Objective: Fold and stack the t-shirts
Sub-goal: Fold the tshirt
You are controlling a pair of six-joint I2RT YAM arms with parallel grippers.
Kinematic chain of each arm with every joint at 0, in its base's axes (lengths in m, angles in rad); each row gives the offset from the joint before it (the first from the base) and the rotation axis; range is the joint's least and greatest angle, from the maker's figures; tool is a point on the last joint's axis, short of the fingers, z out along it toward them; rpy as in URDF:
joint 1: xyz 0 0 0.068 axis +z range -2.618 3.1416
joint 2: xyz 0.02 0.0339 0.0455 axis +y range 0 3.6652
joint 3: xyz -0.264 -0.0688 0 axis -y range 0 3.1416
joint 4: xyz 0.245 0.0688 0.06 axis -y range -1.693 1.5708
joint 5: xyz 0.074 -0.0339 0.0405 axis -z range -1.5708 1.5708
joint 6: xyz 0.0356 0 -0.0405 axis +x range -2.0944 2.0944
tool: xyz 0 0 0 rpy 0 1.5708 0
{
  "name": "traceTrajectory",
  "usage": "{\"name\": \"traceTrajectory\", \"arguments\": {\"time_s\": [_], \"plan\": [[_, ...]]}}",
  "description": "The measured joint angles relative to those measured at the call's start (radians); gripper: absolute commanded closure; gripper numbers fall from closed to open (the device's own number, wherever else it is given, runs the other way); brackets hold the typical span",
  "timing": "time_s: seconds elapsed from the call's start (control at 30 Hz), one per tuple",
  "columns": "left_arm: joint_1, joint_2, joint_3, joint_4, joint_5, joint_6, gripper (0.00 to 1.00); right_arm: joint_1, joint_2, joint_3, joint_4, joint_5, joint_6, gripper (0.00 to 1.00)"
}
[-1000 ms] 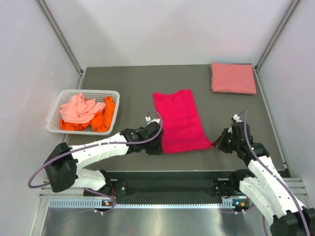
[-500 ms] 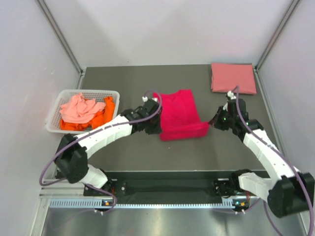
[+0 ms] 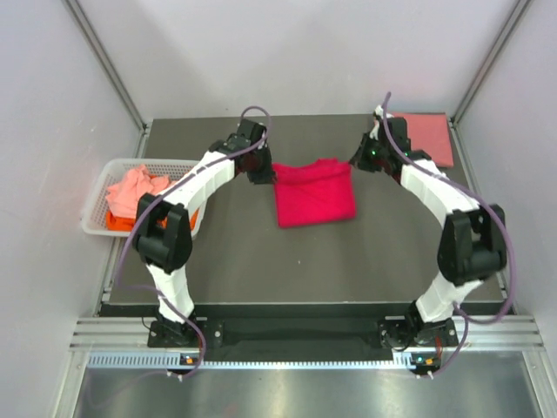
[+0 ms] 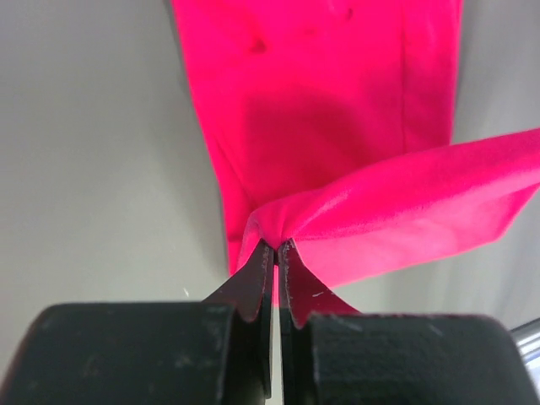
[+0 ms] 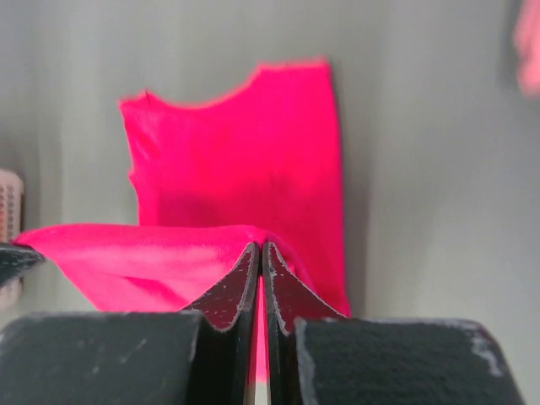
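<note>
End effectors (image 3: 265,173) (image 3: 358,163) on shirt (image 3: 313,196); shirt-filled basket (image 3: 130,162)

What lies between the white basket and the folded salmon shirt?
The magenta shirt, pinched by the left tool and the right tool, as the top view shows.

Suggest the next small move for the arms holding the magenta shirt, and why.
Probably carry both corners on toward the far edge before lowering them. The left gripper and right gripper each pinch a corner of the shirt, and the held half is still in the air over the other half, short of its far edge, so the fold does not look ready to release.
</note>
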State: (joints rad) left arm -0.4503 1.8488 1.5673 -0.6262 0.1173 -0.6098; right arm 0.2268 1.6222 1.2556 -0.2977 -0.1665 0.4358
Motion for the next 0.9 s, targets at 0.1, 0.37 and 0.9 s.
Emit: {"name": "traceTrajectory", "arguments": {"time_s": [0.1,0.37,0.9], "plan": [[0.049,0.08,0.07,0.01,0.042,0.031,1.0,0.0,0.132,0.123,0.029,-0.029,-0.011,1.0],[0.14,0.267,0.181,0.145,0.157,0.082,1.0,0.0,0.374,0.319,0.076,-0.056,-0.026,1.0],[0.18,0.488,0.336,0.288,0.209,0.135,0.88,-0.027,0.615,0.574,0.065,-0.061,-0.037,0.94]]}}
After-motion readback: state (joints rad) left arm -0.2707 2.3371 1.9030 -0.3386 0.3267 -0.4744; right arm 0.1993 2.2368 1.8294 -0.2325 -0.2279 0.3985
